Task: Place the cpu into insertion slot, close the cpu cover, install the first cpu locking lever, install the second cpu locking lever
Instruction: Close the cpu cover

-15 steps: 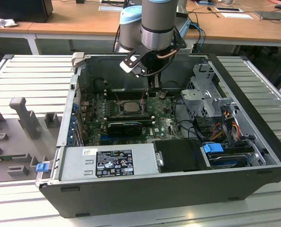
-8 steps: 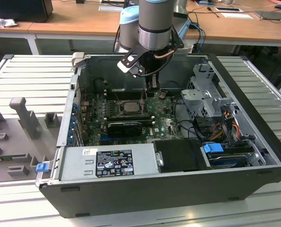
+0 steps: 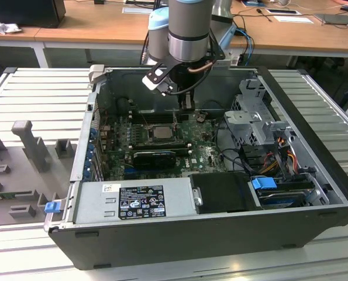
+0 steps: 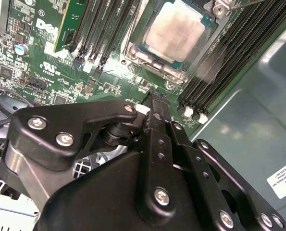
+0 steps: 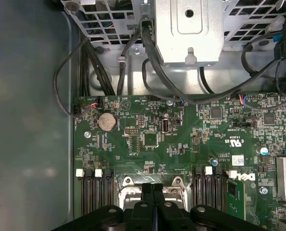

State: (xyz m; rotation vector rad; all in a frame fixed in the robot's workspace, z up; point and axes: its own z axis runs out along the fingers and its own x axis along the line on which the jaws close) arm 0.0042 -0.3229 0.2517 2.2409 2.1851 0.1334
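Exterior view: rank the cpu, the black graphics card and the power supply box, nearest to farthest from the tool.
From the tool:
1. cpu, slightly toward the exterior view's left.
2. graphics card, just past the cpu.
3. power supply box, frontmost, toward the camera.

Arm [image 3: 188, 29]: silver-grey tube with a dark band round the wrist. In the exterior view a pale blue joint cap [image 3: 158, 20] sits at its 9 o'clock. Thin black cable [image 3: 145, 44] hangs at 8 o'clock. Black bracket with a white-faced block [image 3: 155, 80] at 7 o'clock. Gripper [image 3: 187, 104] is matte black all over in both wrist views [image 4: 155, 97] [image 5: 152, 186]. It has rounded linkage bars [image 4: 75, 127] pinned with silver screws [image 4: 162, 196] and slim flat fingers [image 4: 157, 126].
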